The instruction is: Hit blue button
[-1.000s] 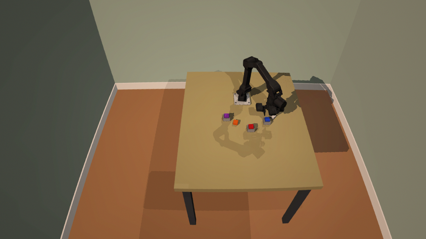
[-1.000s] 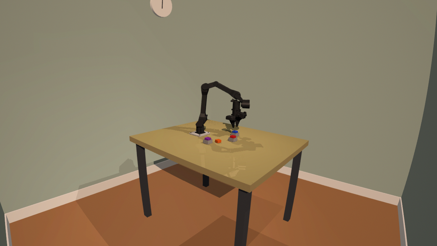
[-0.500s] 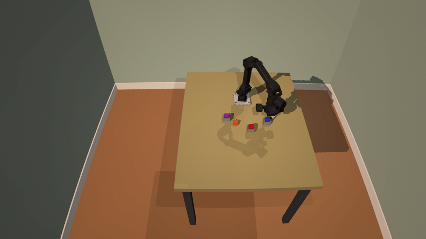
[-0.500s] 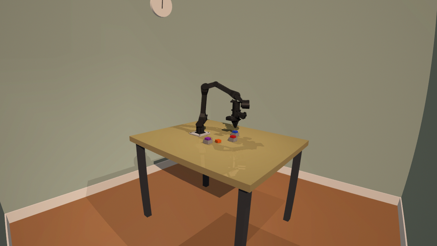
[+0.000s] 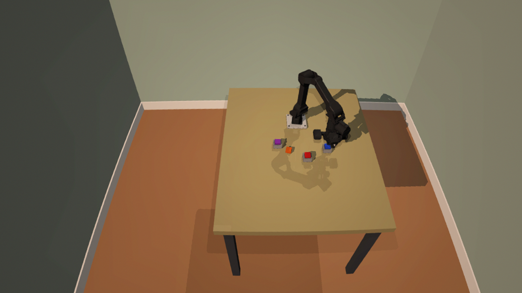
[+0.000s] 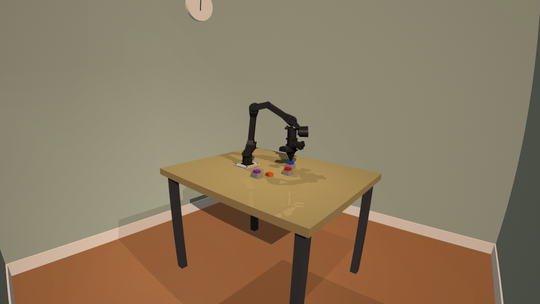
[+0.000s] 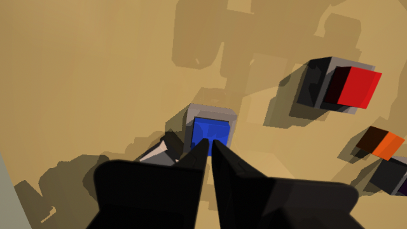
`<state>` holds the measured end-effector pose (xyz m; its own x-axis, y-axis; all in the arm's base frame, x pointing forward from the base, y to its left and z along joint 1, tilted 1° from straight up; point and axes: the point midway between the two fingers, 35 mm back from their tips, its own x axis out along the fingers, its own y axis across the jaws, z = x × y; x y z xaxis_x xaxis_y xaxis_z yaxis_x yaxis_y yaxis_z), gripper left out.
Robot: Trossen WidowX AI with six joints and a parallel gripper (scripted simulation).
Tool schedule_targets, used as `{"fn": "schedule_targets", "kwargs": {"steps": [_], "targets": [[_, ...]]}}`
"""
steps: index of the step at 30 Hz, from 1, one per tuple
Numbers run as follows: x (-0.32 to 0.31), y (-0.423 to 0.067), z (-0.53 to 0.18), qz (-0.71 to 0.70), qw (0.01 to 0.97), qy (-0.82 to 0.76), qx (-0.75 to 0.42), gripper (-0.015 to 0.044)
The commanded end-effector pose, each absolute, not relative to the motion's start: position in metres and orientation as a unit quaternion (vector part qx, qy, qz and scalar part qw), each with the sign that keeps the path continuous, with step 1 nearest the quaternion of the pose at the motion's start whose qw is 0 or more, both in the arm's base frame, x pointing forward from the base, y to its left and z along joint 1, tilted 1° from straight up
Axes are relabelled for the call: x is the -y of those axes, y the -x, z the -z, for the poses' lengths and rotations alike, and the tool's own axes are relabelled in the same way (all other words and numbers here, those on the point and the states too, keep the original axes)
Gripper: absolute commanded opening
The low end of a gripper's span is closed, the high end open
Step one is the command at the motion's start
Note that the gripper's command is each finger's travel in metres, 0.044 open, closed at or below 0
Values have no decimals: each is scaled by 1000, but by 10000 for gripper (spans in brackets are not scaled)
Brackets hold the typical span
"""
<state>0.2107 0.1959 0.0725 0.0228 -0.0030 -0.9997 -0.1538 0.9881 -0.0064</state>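
The gripper [image 7: 208,142] is pointing straight down, its 2 black fingers pressed almost together with only a thin slit between them, gripping nothing. The tips are sitting over the near edge of the blue button [image 7: 211,133], overlapping its blue cap in the wrist view; whether they are actually touching it or hanging just above is hard to tell. In the exterior view the gripper [image 6: 290,158] is standing just above the blue button [image 6: 290,162], with almost no gap showing.

The blue button is resting in a grey housing on the tabletop [image 7: 79,79], directly under and slightly ahead of the fingertips. A small pale block [image 7: 160,152] is lying just beside that housing, to the left of the fingers in the wrist view, partly hidden by the left finger and close to it, not clearly touching.

The red button [image 7: 354,87] is sitting in its own dark-sided housing to the upper right of the fingers, well apart from them. An orange block [image 7: 381,147] is lying further right and lower. Past it, at the frame edge, a corner of the purple button [image 5: 277,141] housing is showing; from the top view it is the farthest item from the fingers. The arm [image 6: 264,113] is arching up from its base plate [image 6: 246,165] and coming down over the blue button [image 5: 327,146].
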Motion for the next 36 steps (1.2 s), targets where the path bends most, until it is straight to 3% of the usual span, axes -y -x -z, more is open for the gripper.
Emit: {"fn": "schedule_targets", "kwargs": {"steps": [1, 29, 36], "targets": [[-195, -210, -64, -51, 711, 55, -699, 20], [-195, -209, -57, -51, 711, 55, -699, 20], [-195, -209, -89, -51, 711, 55, -699, 20]]}}
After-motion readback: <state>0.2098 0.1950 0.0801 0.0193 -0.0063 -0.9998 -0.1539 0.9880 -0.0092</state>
